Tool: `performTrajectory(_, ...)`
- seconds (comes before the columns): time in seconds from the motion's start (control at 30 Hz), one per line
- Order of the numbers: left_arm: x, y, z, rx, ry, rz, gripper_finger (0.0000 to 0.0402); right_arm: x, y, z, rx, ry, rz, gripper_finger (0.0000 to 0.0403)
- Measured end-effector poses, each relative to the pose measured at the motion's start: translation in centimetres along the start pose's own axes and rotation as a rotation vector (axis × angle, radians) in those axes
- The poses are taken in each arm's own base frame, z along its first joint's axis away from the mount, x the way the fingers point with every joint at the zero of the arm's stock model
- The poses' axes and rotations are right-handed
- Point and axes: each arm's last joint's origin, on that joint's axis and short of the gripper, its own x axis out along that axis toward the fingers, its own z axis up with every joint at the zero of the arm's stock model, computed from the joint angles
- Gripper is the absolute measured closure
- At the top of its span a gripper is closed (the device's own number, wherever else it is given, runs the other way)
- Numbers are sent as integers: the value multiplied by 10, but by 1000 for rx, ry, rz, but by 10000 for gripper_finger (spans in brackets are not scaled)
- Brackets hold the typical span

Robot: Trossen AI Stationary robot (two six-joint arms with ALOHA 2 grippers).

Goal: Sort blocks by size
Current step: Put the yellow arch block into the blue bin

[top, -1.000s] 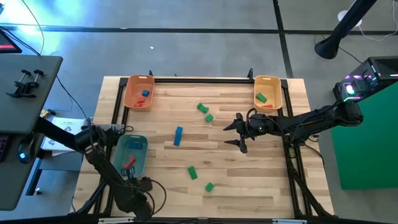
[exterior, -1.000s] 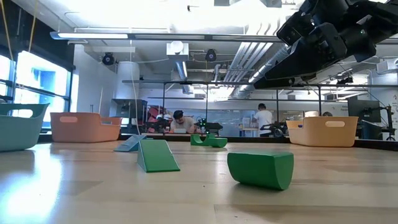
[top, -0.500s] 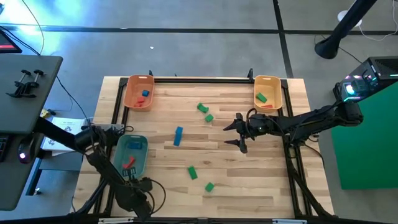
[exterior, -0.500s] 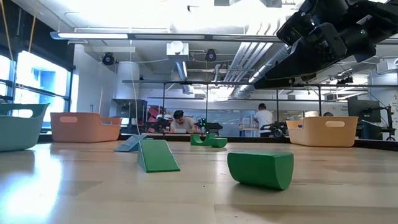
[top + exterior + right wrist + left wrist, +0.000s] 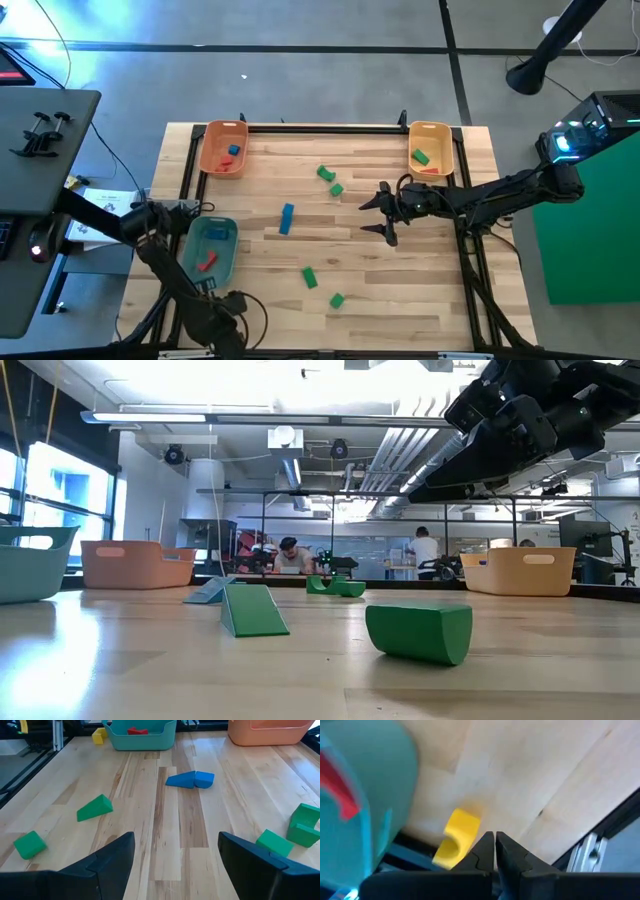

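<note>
A: Start with the big things. How does the bench (image 5: 400, 300) look?

B: Wooden, with three trays on it: an orange tray (image 5: 209, 160) at the far left corner, a pale orange tray (image 5: 443, 131) at the far right, and a teal tray (image 5: 226, 266) near the left edge.

A: And the arms?

B: The right gripper (image 5: 378, 214) hovers over the middle of the bench with its fingers spread wide and nothing between them. The left gripper (image 5: 494, 849) is pinched closed and empty, down by the near left corner beside the teal tray (a yellow block (image 5: 456, 837) lies just beside it).

A: How much sorting is done?

B: Some, I'd judge. A red and a blue block lie in the orange tray, a green and a red in the pale one, and a red and a blue in the teal.

A: What's left?

B: Loose on the bench: two blue blocks end to end mid-bench, two green blocks (image 5: 330, 180) close together farther back, a green wedge (image 5: 310, 277) and a green block (image 5: 336, 299) nearer the front, plus that yellow one. Roughly half remains.
</note>
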Motion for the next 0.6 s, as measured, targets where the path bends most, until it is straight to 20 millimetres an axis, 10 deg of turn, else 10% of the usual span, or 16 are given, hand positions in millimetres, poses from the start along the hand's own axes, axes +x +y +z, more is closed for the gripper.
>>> performTrajectory(0.6,32,11,-10,52,199,46,193,0,0,0,-27,1,0,122)
